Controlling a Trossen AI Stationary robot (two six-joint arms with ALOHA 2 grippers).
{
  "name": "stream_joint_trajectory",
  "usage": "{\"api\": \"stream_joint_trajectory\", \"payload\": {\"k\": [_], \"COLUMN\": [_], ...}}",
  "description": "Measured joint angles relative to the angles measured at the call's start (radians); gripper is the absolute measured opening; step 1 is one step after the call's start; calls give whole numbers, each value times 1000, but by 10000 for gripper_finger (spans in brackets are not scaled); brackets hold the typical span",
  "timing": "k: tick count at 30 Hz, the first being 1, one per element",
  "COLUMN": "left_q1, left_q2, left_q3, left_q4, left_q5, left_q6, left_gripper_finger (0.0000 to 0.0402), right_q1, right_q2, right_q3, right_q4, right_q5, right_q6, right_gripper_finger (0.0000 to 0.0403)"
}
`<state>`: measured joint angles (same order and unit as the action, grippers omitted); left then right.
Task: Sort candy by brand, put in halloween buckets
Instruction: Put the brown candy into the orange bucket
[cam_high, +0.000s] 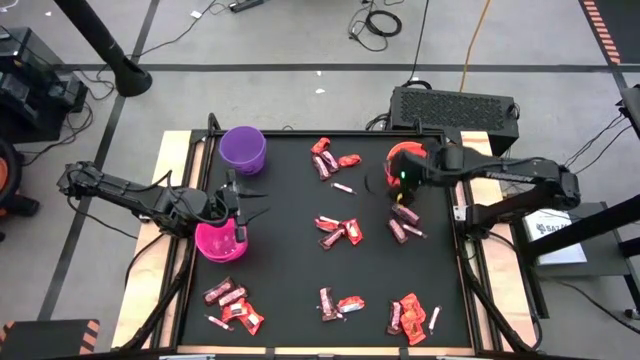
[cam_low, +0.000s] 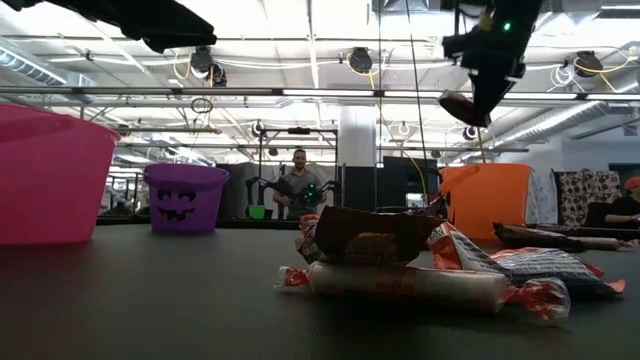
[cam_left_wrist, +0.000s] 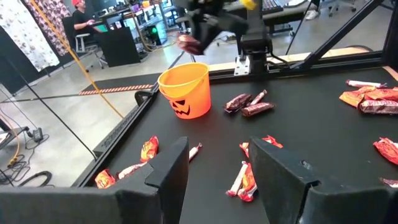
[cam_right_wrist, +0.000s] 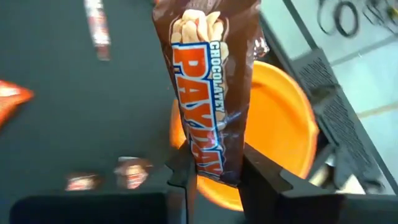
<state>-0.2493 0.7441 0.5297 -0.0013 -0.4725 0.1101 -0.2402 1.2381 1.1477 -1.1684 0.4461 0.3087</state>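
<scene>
Table (cam_high: 300, 300), black mat, wooden edging at both sides. Both arms over it.

Three buckets: purple bucket (cam_high: 243, 149) near the far left corner, upright, jack-o'-lantern face visible in low view (cam_low: 185, 198). Pink bucket (cam_high: 218, 241) at left edge, mid-depth. Orange bucket (cam_high: 402, 158) at far right, partly covered by the right arm; face shows in left wrist view (cam_left_wrist: 185, 89).

Left gripper (cam_high: 238, 207) hangs just above the pink bucket's far rim, fingers (cam_left_wrist: 168, 171) apart, nothing between them.

Right gripper (cam_high: 403, 180) is raised over the near rim of the orange bucket, fingers clamped on a brown bar (cam_right_wrist: 208, 93) by its lower end; wrapper stands up past the fingers, orange bucket mouth (cam_right_wrist: 280, 124) behind it. Low view shows the bar (cam_low: 462, 108) hanging high above the table.

Candy (cam_high: 338, 232) lies in loose clusters on the mat: far centre, middle, right of middle beside the orange bucket, near left, near centre, near right. Red packets, dark bars and pale sticks mixed in most.

Person (cam_low: 297, 188) stands in the room beyond the table.
</scene>
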Motion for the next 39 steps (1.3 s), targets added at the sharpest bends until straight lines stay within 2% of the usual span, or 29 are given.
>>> {"api": "stream_joint_trajectory", "payload": {"k": [6, 9, 12, 15, 23, 28, 33, 39], "left_q1": [0, 0, 0, 0, 0, 0, 0, 0], "left_q2": [0, 0, 0, 0, -5, -22, -56, -85], "left_q3": [0, 0, 0, 0, 4, 55, 65, 65], "left_q4": [0, 0, 0, 1, -3, -59, -100, -132], "left_q5": [0, 0, 0, 0, 0, 0, 0, 0], "left_q6": [0, 0, 1, 1, 13, 53, 57, 69], "left_gripper_finger": [176, 176, 176, 176, 176, 176, 176, 176], "right_q1": [-169, -237, -295, -327, -343, -343, -343, -339], "right_q2": [0, 0, 0, 0, 0, 0, 1, 34], "right_q3": [0, 0, 0, 0, 0, 0, 0, 0], "right_q4": [14, 35, 56, 70, 72, 72, 164, 361], "right_q5": [-8, -54, -107, -110, -138, -135, -141, -297], "right_q6": [-73, -96, -112, -117, -138, -144, -164, -172], "right_gripper_finger": [82, 82, 82, 84, 134, 167, 185, 189]}}
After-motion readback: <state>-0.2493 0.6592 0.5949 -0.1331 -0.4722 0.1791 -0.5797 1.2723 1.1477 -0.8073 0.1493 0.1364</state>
